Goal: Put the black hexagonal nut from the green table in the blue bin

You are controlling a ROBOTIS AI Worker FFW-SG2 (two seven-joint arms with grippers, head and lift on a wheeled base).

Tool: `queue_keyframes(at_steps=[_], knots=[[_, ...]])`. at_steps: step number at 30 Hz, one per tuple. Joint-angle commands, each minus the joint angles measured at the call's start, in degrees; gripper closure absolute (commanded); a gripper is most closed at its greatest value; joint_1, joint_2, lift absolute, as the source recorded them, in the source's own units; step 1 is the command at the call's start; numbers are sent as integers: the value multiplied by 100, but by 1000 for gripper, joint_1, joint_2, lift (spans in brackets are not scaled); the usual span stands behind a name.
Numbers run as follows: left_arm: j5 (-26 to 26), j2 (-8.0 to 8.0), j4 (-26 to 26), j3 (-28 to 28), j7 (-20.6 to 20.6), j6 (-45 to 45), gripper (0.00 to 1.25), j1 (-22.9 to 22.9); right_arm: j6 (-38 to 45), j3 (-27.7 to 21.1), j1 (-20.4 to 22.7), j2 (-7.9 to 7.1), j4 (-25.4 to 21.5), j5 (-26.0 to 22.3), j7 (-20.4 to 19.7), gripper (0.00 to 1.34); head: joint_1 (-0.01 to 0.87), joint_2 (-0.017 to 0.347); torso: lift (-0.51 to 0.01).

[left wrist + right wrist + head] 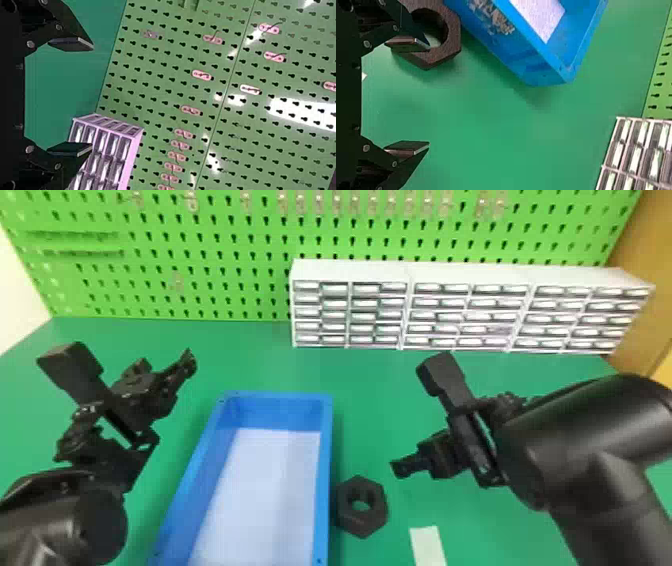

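With our left claw [92, 96] open too, we should centre the spread right claw [429, 96] over the black hexagonal nut [345, 510], flat on the green table [240, 355] just beside the blue bin [325, 450], and lower it until it straddles opposite faces, clear of the bin.

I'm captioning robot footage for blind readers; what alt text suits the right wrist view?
The right gripper, open and holding nothing, is over the green table, one finger partly in front of the black hexagonal nut. The nut lies beside the blue bin, outside it. Beyond are small drawers and a green pegboard.
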Motion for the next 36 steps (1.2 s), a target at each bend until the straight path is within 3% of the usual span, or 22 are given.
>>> queue_keyframes(at_steps=[1, 15, 22, 26, 31, 36], knots=[[26, 0, 0, 4, 0, -7, 371, -10, 17, 73, -28, 53, 15, -60, 2, 404, 666, 32, -100], [79, -9, 0, 40, -9, -60, 371, -98, 17, 143, -151, -52, 15, -227, -6, 403, 666, 32, -100], [123, -35, 0, 48, -9, -174, 371, -150, 17, 407, -222, -96, 15, 72, -6, 403, 666, 32, -100], [88, -88, 0, 40, -9, -174, 371, -168, 17, 407, -169, -61, 120, 177, -6, 401, 666, 32, -100], [70, -149, 26, 48, -9, -174, 371, -159, 17, 521, -195, -166, 358, 81, 2, 401, 666, 32, -100], [61, -158, 26, 40, -18, -174, 371, -133, 17, 477, -99, -158, 586, 2, 2, 401, 666, 32, -100]])
